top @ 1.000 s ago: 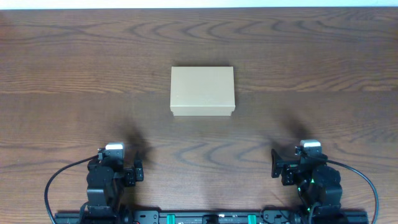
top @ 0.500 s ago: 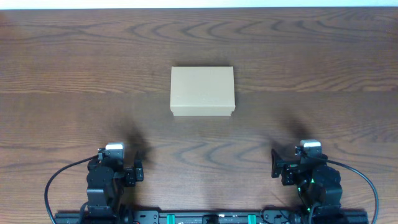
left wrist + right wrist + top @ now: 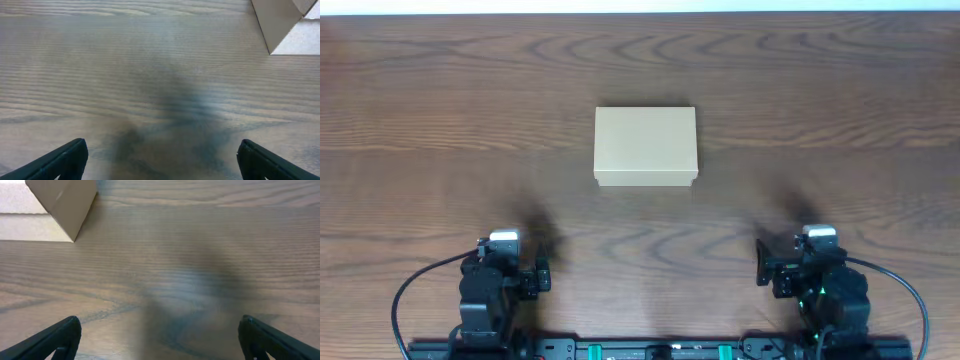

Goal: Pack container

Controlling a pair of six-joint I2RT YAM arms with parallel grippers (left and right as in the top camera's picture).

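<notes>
Wood table (image 3: 880, 90), container (image 3: 645, 145) well apart from both spread jaws

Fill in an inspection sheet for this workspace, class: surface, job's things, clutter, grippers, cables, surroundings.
Surface: wood-grain table, with soft shadows near each arm.
Job's things: container, lid shut, alone mid-table; nothing to pack seen.
Clutter: nothing seen.
Grippers: left gripper and right gripper both open, empty, well short of the container.
Cables: black cable loops out beside each arm base.
Surroundings: white strip beyond the far edge.
</notes>
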